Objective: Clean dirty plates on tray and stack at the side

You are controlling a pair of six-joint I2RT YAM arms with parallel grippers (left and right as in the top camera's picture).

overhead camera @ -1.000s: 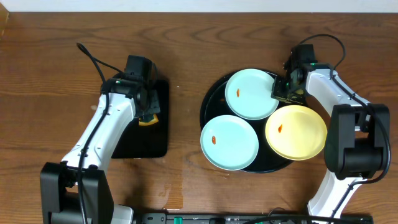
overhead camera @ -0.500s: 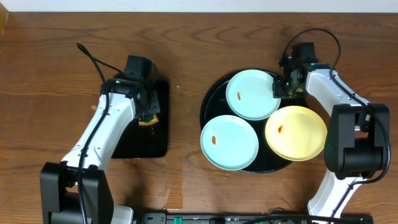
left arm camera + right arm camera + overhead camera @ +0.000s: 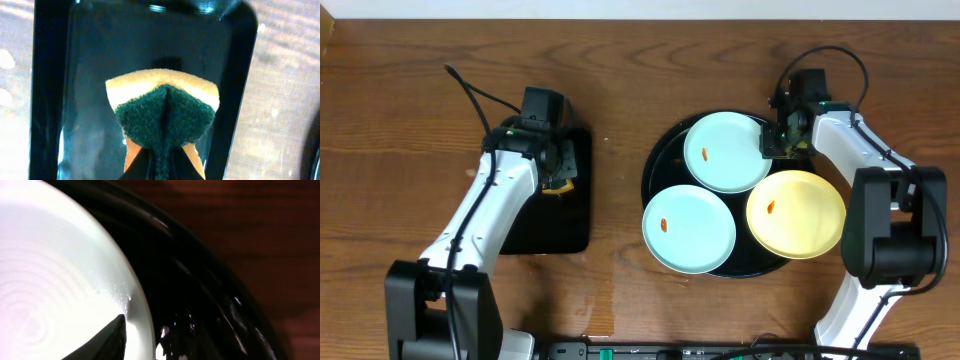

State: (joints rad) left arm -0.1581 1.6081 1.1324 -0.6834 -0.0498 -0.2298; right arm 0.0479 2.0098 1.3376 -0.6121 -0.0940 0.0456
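Observation:
Three plates lie on the round black tray: a pale blue one at the back, a second blue one in front, and a pale yellow one on the right. Each bears a small orange smear. My right gripper is at the back plate's right edge, open. One finger is over the plate, the other outside the rim above the tray. My left gripper is shut on a yellow sponge with a green scouring pad, held over the rectangular tray.
The smaller rectangular black tray sits on the left of the wooden table, under my left gripper. A black cable trails behind the left arm. Bare wood separates the two trays.
My right gripper has opened at the back plate's right rim after shifting slightly towards the far side. The left arm holds the sponge almost where it was.

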